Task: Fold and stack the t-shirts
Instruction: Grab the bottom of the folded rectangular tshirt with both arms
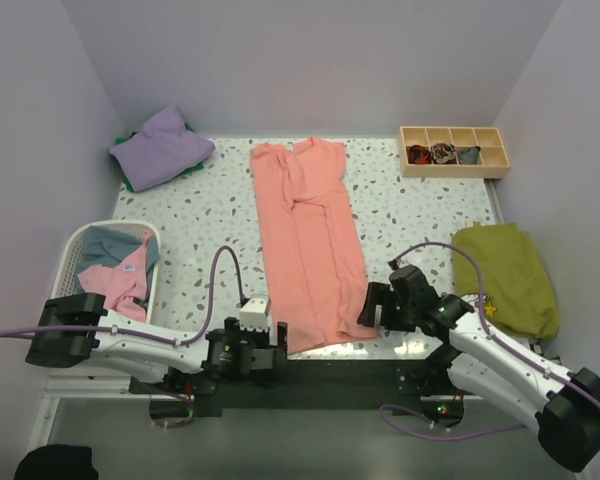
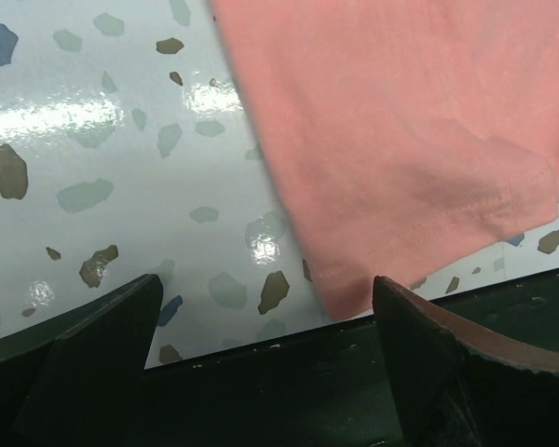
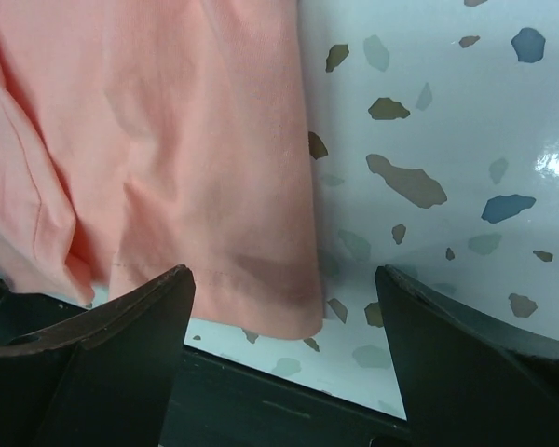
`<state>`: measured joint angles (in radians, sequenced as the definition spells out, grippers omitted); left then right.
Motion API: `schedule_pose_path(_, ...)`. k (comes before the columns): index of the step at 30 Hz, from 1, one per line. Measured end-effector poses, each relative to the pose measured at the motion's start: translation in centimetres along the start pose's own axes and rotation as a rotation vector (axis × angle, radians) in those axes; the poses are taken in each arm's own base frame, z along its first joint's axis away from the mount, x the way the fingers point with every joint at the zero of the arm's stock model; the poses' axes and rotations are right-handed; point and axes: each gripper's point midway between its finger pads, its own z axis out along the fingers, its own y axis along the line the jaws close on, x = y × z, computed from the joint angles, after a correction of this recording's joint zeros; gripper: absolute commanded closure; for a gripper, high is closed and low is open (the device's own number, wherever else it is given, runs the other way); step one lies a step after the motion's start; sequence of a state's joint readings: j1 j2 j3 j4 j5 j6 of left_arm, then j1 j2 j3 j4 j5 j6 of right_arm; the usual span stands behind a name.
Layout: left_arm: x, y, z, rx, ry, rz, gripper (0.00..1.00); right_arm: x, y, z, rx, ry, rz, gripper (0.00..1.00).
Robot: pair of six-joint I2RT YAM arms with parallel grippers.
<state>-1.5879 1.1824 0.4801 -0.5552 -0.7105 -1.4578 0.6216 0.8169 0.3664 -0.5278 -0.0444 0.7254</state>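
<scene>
A salmon-pink t-shirt [image 1: 305, 240] lies folded lengthwise into a long strip down the middle of the table. Its hem reaches the near edge. My left gripper [image 1: 261, 338] is open at the hem's left corner. In the left wrist view that corner [image 2: 401, 140] lies just inside the right finger, and the gripper [image 2: 265, 284] holds nothing. My right gripper [image 1: 368, 308] is open at the hem's right corner. The right wrist view has the hem [image 3: 168, 140] lying flat between the gripper's [image 3: 283, 272] spread fingers, ungripped. A lavender t-shirt [image 1: 160, 148] lies at the back left, on top of a green one.
A white basket [image 1: 75, 250] at the left holds pink and light blue shirts. An olive-green cloth [image 1: 505, 275] lies at the right edge. A wooden compartment box [image 1: 452, 150] sits at the back right. A dark strip [image 2: 289, 372] runs along the table's near edge.
</scene>
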Motion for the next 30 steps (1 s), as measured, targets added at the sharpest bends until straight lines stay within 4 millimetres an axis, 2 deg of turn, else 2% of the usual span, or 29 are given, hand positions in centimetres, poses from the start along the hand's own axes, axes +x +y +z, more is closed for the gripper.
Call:
schedule_pose_path(2,-0.1,-0.4,0.0,0.012,-0.002,-0.016,0.00,0.0,0.1,0.0,-0.011,-0.008,0.009,0.19)
schedule_pose_path(7,-0.3,-0.6,-0.2,0.027,-0.004,-0.063,0.00,0.4,0.6,0.6,-0.037,0.017,0.015,0.44)
schedule_pose_path(12,-0.4,-0.9,-0.3,0.053,-0.002,-0.093,0.00,0.6,1.9,1.2,-0.107,0.040,0.020,0.44)
schedule_pose_path(19,-0.3,-2.6,0.1,0.108,-0.010,-0.100,0.01,1.1,1.7,0.6,-0.129,0.023,0.028,0.41)
schedule_pose_path(20,-0.4,-3.0,0.2,0.122,-0.012,-0.105,0.07,1.2,1.6,0.5,-0.128,0.022,0.029,0.41)
schedule_pose_path(24,-0.4,-4.1,0.4,0.178,-0.016,-0.120,0.19,1.6,1.2,0.3,-0.121,0.029,0.033,0.44)
schedule_pose_path(26,-0.4,-4.3,0.6,0.191,-0.014,-0.125,0.27,1.7,1.2,0.3,-0.117,0.033,0.033,0.46)
schedule_pose_path(29,-0.4,-4.5,0.8,0.218,-0.003,-0.161,0.39,1.8,1.0,0.3,-0.112,0.037,0.033,0.53)
schedule_pose_path(30,-0.4,-4.6,0.9,0.224,0.003,-0.174,0.41,1.9,0.9,0.3,-0.108,0.043,0.035,0.53)
